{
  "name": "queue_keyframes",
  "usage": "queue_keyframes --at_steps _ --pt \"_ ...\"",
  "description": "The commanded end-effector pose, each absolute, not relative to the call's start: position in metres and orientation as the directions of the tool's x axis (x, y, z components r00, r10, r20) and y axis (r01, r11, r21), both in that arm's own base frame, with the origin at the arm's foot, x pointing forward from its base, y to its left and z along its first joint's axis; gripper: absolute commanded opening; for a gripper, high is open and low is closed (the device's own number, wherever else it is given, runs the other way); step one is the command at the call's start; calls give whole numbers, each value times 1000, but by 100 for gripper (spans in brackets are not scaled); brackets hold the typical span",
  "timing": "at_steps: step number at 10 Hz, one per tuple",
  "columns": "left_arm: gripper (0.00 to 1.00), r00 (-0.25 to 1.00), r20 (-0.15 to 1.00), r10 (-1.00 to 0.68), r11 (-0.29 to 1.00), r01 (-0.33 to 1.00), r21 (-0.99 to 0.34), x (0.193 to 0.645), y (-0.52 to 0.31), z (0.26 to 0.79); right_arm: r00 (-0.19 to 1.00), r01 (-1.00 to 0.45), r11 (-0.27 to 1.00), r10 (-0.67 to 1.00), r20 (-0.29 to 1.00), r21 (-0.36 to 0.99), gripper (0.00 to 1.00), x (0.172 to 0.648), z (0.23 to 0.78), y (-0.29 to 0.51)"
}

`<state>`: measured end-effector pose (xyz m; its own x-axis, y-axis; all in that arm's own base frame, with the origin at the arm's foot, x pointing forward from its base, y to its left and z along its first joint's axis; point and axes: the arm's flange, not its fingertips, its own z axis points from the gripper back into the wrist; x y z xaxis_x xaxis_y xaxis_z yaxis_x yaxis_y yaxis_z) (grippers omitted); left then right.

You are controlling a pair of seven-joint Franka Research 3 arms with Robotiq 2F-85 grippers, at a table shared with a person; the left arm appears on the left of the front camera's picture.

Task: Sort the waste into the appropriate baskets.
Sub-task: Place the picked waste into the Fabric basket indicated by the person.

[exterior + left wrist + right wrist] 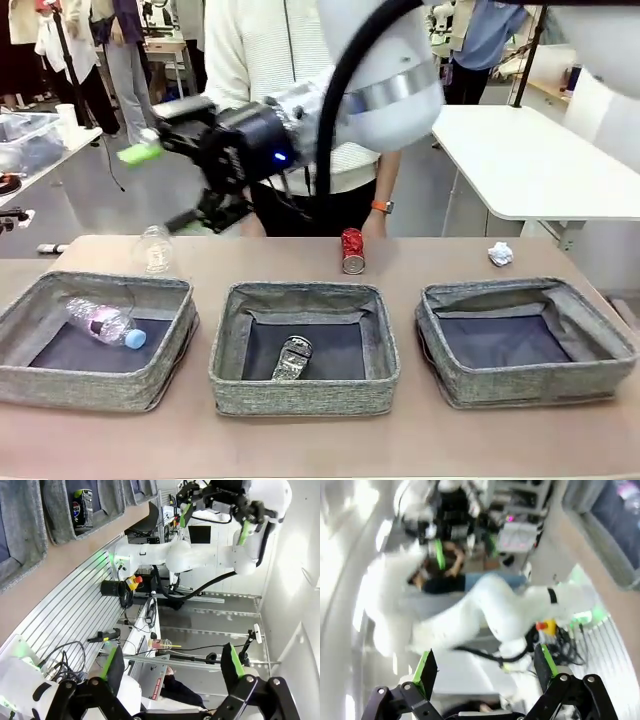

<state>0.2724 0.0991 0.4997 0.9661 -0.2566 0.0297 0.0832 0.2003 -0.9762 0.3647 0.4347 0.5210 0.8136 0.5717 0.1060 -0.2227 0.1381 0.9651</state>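
The right gripper (165,190), wide open and holding nothing, hangs well above the clear crumpled plastic container (155,248) on the far side of the left grey woven basket (80,385), so it should drop straight down and squeeze softly.

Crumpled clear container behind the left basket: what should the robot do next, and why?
Probably lower the right fingers onto the crumpled container. They hang open above it, it sits outside the baskets, and the left basket beside it already holds a plastic bottle.
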Motion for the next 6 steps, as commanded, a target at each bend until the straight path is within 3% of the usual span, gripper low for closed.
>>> queue_keyframes --at_steps 1,2,3,4,5,6 --pt "100 965 40 -259 181 89 -979 271 97 502 802 -393 -72 460 380 917 100 331 492 401" --pt "100 965 40 -259 181 89 -979 271 97 502 814 -223 138 572 106 965 100 365 521 435" --pt "100 965 40 -259 181 89 -979 271 97 502 814 -223 138 572 106 965 100 365 521 435" --pt "100 965 40 -259 181 89 -979 271 97 502 800 -318 44 549 243 947 100 359 507 412" --pt "100 965 40 -259 181 89 -979 271 97 502 881 -283 109 422 214 953 100 373 490 378" --pt "100 965 40 -259 181 89 -979 271 97 502 892 -243 -7 392 226 970 100 383 478 338"
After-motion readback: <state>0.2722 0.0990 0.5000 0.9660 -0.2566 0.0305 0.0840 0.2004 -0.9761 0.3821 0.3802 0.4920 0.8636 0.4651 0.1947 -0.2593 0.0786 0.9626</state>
